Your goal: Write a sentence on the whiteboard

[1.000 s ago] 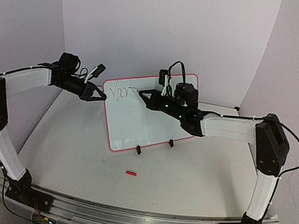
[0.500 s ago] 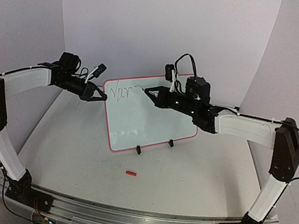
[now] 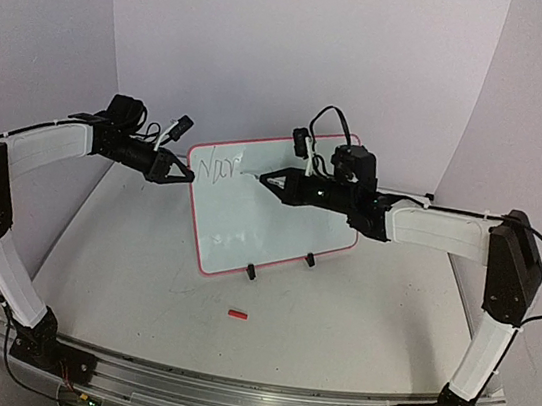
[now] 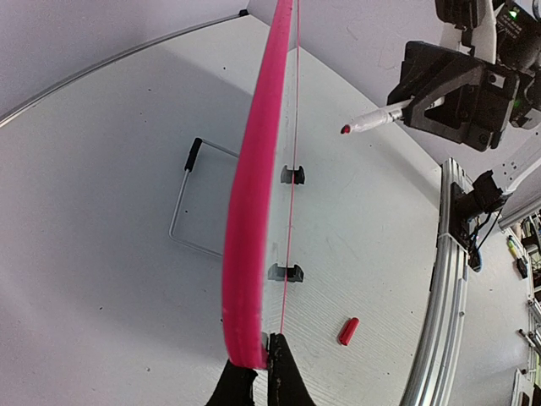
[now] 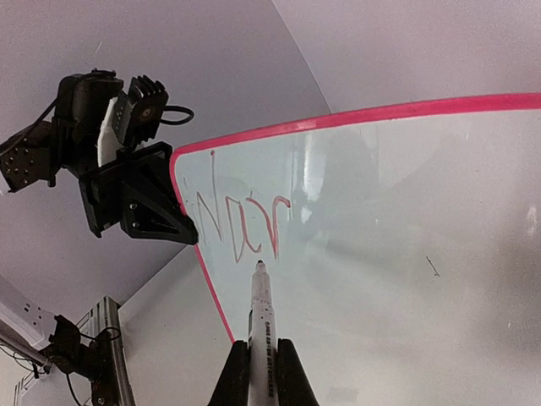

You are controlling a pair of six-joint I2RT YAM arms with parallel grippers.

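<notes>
1. Whiteboard (image 3: 248, 225) propped at a tilt on the counter (image 3: 356, 316), between the two arms, resting on two black clip feet (image 3: 251, 272) at its near edge; pink-red rim, glossy white face.
2. Sentence (image 5: 241, 228) only begun: a few thin strokes in the board's upper left corner, roughly "Nor", on one line.
3. Left jaws closed on the whiteboard's left rim, pinching the pink edge from both sides.
4. Right jaws closed around a marker (image 5: 260, 313), gripped by the barrel, tip pointing at the white face just below the last stroke; small gap between tip and board in the left wrist view.
5. Small red piece (image 3: 237, 313), cap-like, lying loose on the counter in front of the board, well apart from it.
6. Thin wire stand (image 4: 182, 199) behind the board, on the counter.
</notes>
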